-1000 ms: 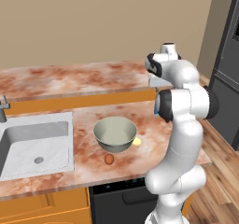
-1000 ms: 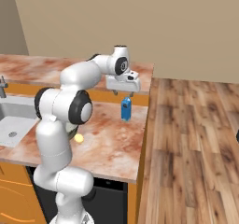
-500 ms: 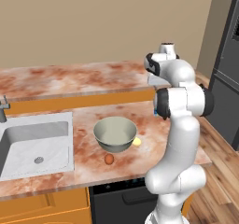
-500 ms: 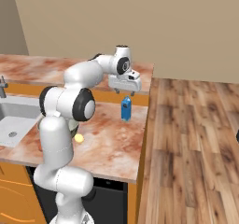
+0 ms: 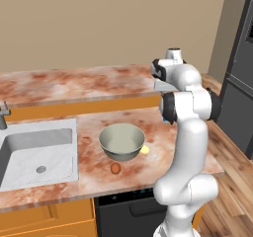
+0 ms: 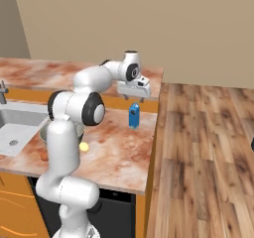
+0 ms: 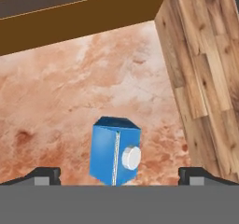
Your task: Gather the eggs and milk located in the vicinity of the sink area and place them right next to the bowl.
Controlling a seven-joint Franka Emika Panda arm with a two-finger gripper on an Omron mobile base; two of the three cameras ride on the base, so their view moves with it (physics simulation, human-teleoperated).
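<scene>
**A:** How do I grab this cleanly?

**B:** I'd drop straight onto the milk [image 7: 115, 157], my gripper [image 6: 137, 98] spread wide and holding nothing, then pinch its flat sides below the cap.

**A:** Views differ?

**B:** The left base view has the worktop [image 5: 94, 125], sink [image 5: 37, 149], bowl [image 5: 122, 141] and both eggs beside the bowl; my arm hides the milk, which stands well apart from the bowl. The hand view shows the cap.
</scene>
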